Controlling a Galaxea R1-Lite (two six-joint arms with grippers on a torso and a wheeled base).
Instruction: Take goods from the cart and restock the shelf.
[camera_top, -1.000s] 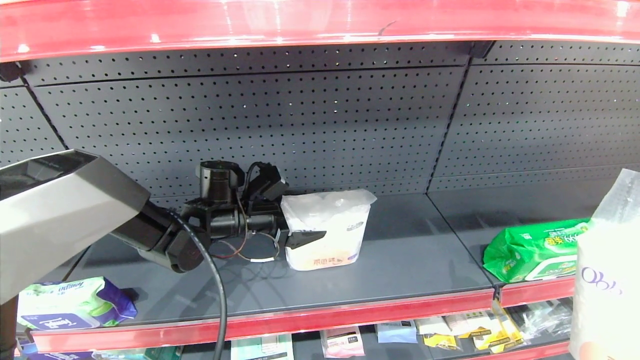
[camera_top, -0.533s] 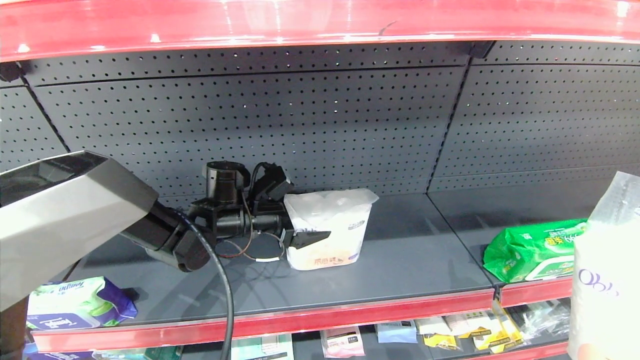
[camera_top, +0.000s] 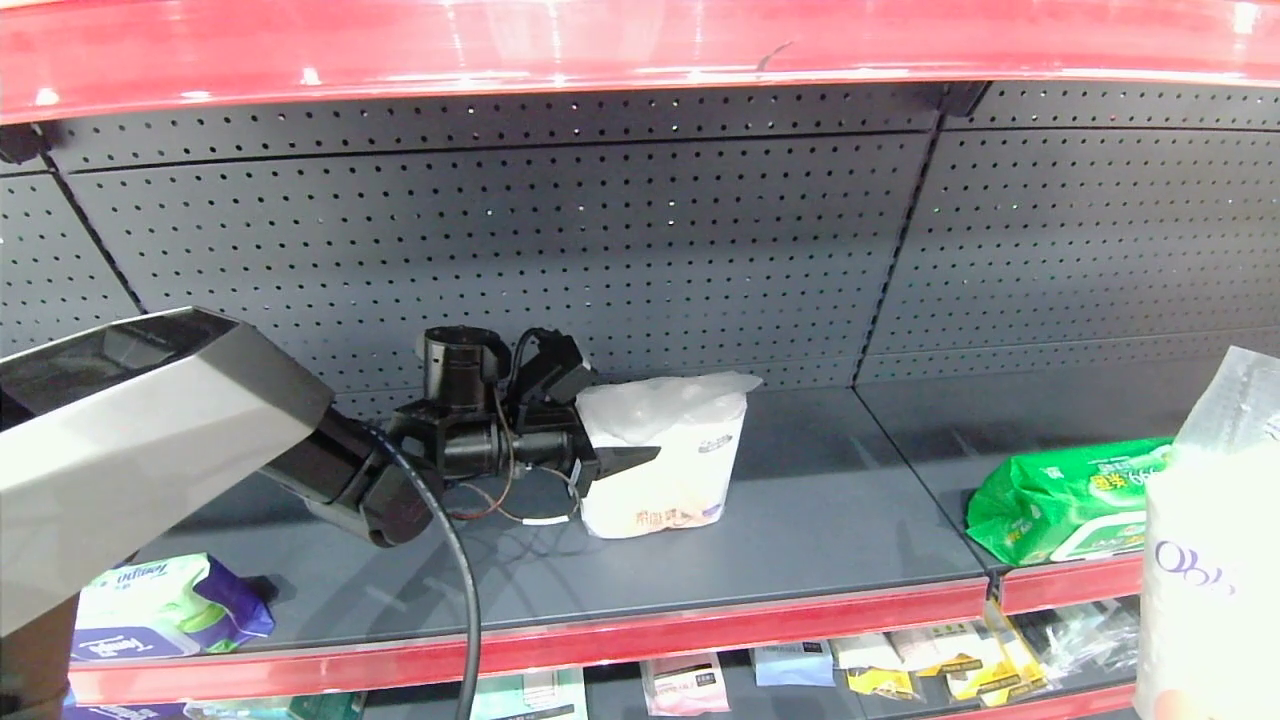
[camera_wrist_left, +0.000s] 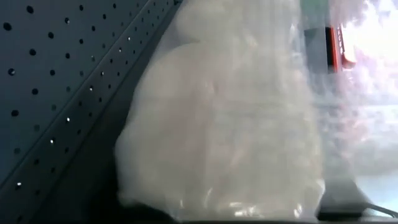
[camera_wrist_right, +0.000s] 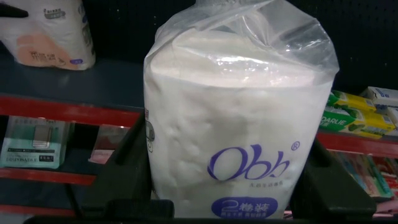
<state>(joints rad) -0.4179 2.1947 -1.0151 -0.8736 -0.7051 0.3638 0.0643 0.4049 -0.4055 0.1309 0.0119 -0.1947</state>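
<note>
- A green pack of wipes (camera_top: 1070, 498) lies flat at the right of the frame.
- A green-and-purple tissue pack (camera_top: 165, 605) lies at the lower left.
- Small hanging packets (camera_top: 930, 660) line the bottom edge.
- A dark perforated panel (camera_top: 600, 230) spans the background.

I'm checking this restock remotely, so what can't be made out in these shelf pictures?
1. Head view: the far finger of the left gripper is hidden behind the white pack.
2. Head view: the roll pack is cut off by the right and bottom edges.
3. Left wrist view: the white pack is too close and blurred to show its contact with the shelf.
4. Head view: the goods below the shelf are tiny and cut by the bottom edge.
</note>
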